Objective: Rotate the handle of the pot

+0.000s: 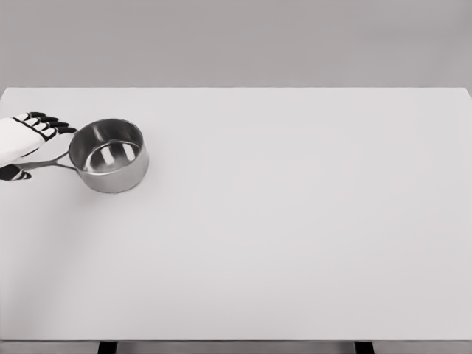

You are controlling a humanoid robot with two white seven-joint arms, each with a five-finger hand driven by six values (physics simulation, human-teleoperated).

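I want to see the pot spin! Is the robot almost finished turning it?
Not yet, probably. The left hand has reached the pot and sits at its handle, which points left. Its fingers look spread, so whether it grips is unclear. The turning looks still to do.

left hand [26, 140]: white shell over the back | fingers [51, 124]: white segments, black joints, black tips | thumb: black tip, nearest the frame's left edge

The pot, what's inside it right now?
The pot looks empty: only its shiny steel floor and reflections show. The near wall hides a strip of the floor closest to the camera. The left hand is at the handle.
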